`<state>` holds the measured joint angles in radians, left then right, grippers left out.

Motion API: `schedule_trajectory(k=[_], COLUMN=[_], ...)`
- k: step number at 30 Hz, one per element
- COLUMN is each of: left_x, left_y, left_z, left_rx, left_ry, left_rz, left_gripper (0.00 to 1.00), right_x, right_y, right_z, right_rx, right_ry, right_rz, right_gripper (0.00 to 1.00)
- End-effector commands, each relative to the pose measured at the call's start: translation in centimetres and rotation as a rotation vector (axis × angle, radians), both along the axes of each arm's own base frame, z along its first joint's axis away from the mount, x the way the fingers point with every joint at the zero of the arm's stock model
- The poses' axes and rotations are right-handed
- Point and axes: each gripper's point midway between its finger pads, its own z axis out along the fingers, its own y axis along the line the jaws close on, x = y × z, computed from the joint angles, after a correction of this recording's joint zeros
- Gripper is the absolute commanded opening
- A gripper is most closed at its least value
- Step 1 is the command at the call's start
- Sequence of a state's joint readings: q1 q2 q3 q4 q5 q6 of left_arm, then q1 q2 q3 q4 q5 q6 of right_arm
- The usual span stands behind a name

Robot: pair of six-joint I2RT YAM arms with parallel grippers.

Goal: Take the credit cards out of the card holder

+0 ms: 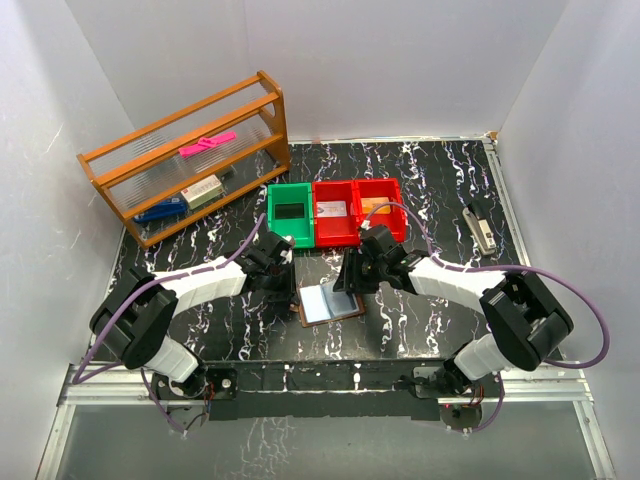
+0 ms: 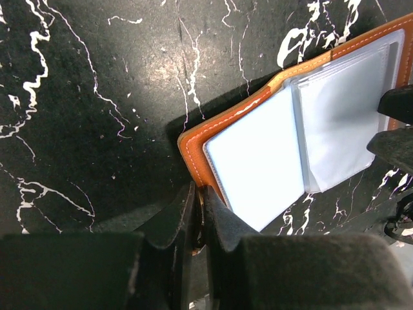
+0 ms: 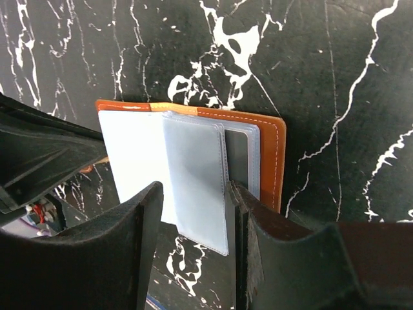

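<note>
The card holder (image 1: 330, 303) lies open on the black marble table, brown rim (image 2: 193, 145) outward, with pale blue clear sleeves inside. My left gripper (image 1: 292, 292) is shut on the rim at the holder's left corner (image 2: 201, 188). My right gripper (image 1: 352, 285) is open, its fingers standing either side of one loose sleeve (image 3: 195, 190). Behind that sleeve a darker grey rectangle (image 3: 236, 155) shows, possibly one of the credit cards. A pale card (image 1: 333, 209) lies in the middle red bin and an orange one (image 1: 378, 207) in the right red bin.
A green bin (image 1: 275, 215) and two red bins (image 1: 322, 232) stand in a row just behind the holder. A wooden shelf (image 1: 190, 160) with small items is at the back left. A stapler (image 1: 481, 225) lies at the right. White walls close in on three sides.
</note>
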<state>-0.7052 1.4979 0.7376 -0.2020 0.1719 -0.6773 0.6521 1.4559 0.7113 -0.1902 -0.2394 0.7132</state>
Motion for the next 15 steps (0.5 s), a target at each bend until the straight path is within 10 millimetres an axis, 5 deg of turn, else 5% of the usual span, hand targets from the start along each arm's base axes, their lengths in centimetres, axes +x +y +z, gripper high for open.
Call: schedule_trajectory(k=[1,15], left_x=[-0.2,-0.1], left_y=[-0.7,-0.6], left_z=[0.7,0.7], left_rx=[-0.031,-0.030], left_ry=[0.004,-0.002], left_rz=[-0.019,-0.017], left_gripper=[0.06,0.04], right_x=[0.7,0.4], right_y=[2.5,3.6], right_z=[2.5,3.3], right_rx=[0.132,0.208], right_ry=[-0.041,-0.021], right_rz=[0.027,0.030], right_gripper=[0.41,0.40])
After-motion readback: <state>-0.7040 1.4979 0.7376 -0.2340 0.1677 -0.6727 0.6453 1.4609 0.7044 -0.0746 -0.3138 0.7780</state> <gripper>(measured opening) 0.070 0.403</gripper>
